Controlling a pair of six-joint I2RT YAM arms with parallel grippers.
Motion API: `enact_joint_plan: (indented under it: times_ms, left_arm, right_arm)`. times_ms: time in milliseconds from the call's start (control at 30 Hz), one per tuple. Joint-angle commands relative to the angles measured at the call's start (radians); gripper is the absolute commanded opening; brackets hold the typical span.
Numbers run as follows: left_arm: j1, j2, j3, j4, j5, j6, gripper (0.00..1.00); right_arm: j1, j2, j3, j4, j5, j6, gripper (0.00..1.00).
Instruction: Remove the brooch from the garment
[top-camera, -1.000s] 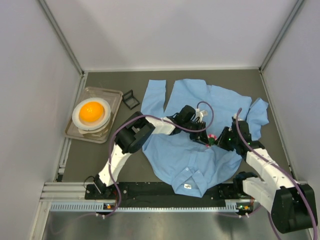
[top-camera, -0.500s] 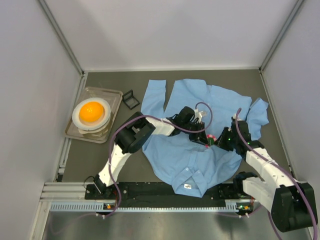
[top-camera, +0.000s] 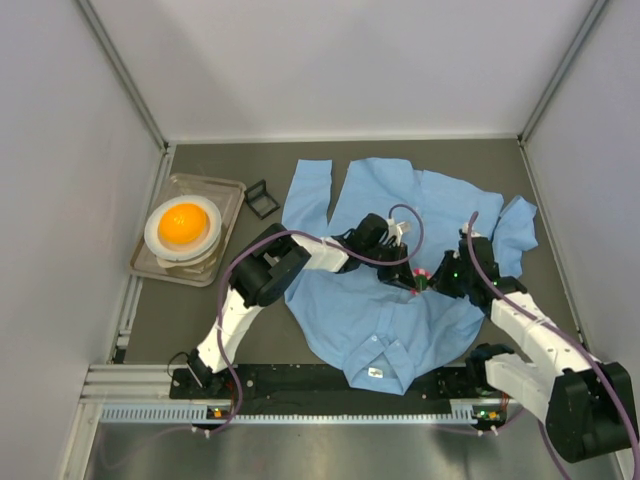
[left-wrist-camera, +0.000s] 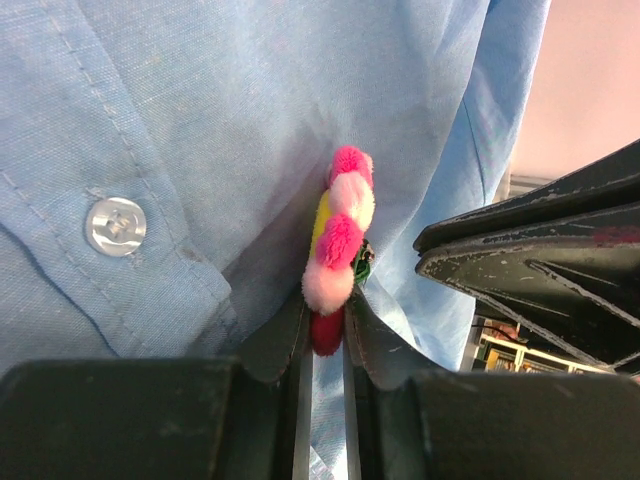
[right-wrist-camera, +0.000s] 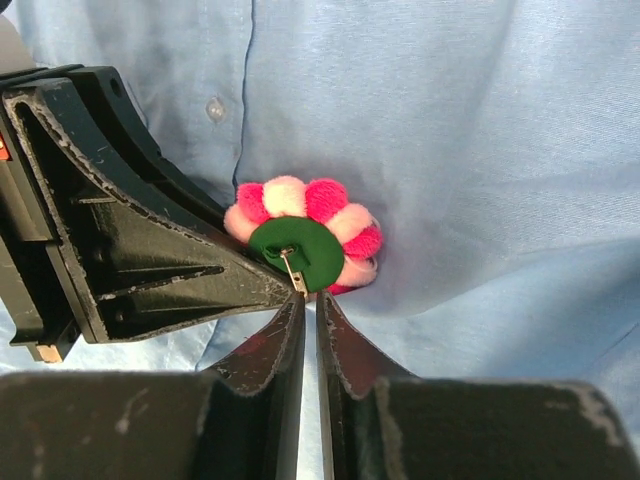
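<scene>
The light blue shirt (top-camera: 365, 310) lies spread on the table. The pink flower brooch (top-camera: 424, 274) sits on a raised fold of it, between both grippers. My left gripper (left-wrist-camera: 326, 325) is shut on the brooch's lower petals (left-wrist-camera: 338, 240), seen edge-on. In the right wrist view the brooch (right-wrist-camera: 345, 225) shows its green felt back with a metal pin. My right gripper (right-wrist-camera: 309, 298) is shut, its tips just under the pin's end. The left gripper's fingers (right-wrist-camera: 150, 250) fill the left of that view.
A clear tray (top-camera: 232, 190) at the left holds a white plate with an orange ball (top-camera: 184, 222). A small black clip (top-camera: 262, 197) lies beside the tray. White walls close in the table at the back and on both sides.
My right gripper has edged slightly up and left, closer to the brooch. The left gripper keeps its hold and has barely moved.
</scene>
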Motion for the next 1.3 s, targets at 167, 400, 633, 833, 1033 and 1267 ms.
enact_joint_plan:
  times_ms: [167, 400, 633, 833, 1033, 1267]
  left_arm:
    - [0.002, -0.030, -0.042, 0.073, -0.017, -0.018, 0.00]
    - [0.000, -0.050, -0.079, 0.147, -0.013, -0.032, 0.00]
    - [-0.001, -0.085, -0.129, 0.239, -0.023, -0.040, 0.00]
    - [-0.001, -0.091, -0.137, 0.279, -0.014, -0.048, 0.00]
    - [-0.001, -0.097, -0.140, 0.305, -0.007, -0.060, 0.00]
    - [-0.004, -0.107, -0.169, 0.389, 0.012, -0.071, 0.00]
  right_arm:
    - [0.010, 0.049, 0.033, 0.075, -0.045, 0.036, 0.07]
    - [0.010, 0.039, -0.011, 0.146, -0.051, 0.059, 0.00]
    - [0.007, 0.042, -0.048, 0.171, -0.062, 0.085, 0.00]
    - [0.008, 0.000, -0.076, 0.169, -0.079, 0.099, 0.00]
    - [0.005, 0.012, -0.077, 0.166, -0.076, 0.091, 0.00]
    - [-0.021, 0.003, -0.089, 0.174, -0.079, 0.086, 0.00]
